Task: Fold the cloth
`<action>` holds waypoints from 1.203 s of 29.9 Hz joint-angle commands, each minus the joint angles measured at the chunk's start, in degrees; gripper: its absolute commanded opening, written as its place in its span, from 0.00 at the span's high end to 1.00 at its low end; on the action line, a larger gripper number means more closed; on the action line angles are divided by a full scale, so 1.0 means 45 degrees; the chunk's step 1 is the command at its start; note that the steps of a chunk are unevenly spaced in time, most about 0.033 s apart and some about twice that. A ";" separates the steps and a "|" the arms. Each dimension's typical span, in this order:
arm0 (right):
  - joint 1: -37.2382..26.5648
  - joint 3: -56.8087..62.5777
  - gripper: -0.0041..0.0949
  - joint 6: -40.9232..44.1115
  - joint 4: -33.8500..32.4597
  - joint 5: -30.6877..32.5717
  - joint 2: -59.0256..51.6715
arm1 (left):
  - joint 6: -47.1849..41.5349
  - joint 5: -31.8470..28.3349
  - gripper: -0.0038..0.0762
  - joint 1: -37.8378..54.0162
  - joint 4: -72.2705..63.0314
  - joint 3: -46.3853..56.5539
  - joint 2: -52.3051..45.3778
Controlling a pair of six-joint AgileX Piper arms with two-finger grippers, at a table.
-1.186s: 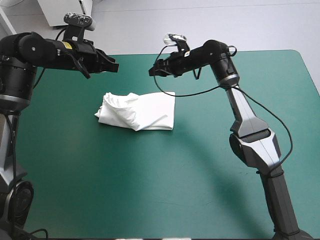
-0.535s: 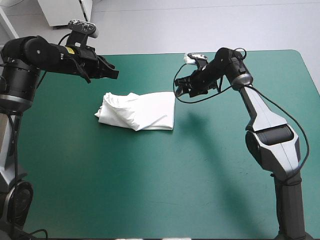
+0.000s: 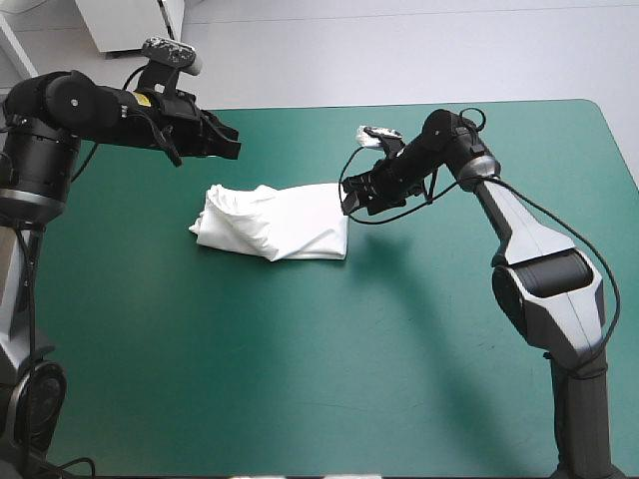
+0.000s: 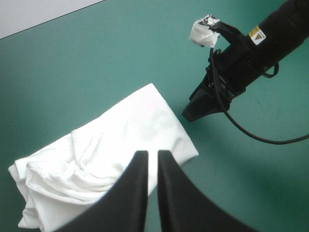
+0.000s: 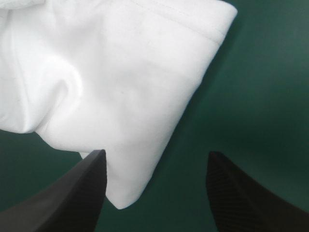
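The shirt [image 3: 275,222] lay as a folded bundle on the counter [image 3: 300,379], left of its middle and toward the far edge, with one end smooth and the other bunched. The right pincer [image 3: 351,195] hung with its fingers apart just beside the smooth end's corner. The left pincer [image 3: 228,143] hovered over the far side, fingers all but together, holding nothing. A bite there might catch only the top layer and peel the fold open, or shove the bundle askew. The sleeves, the number of layers and the bunched end's edges could not be made out.
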 commanded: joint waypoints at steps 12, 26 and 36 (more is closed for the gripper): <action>0.0143 -0.0348 0.37 -0.1041 0.2548 -0.0772 0.0567 | 0.0213 0.0323 0.67 0.0003 -0.0608 -0.0307 -0.0618; 0.0581 -0.0830 0.82 -0.1422 0.3168 -0.0653 0.1720 | 0.0235 0.0323 0.67 0.0003 -0.0640 -0.0307 -0.0964; -0.0037 -0.0805 0.96 -0.0283 0.0227 -0.0194 0.1461 | 0.0023 0.0323 0.67 0.0003 -0.0640 -0.0307 -0.1754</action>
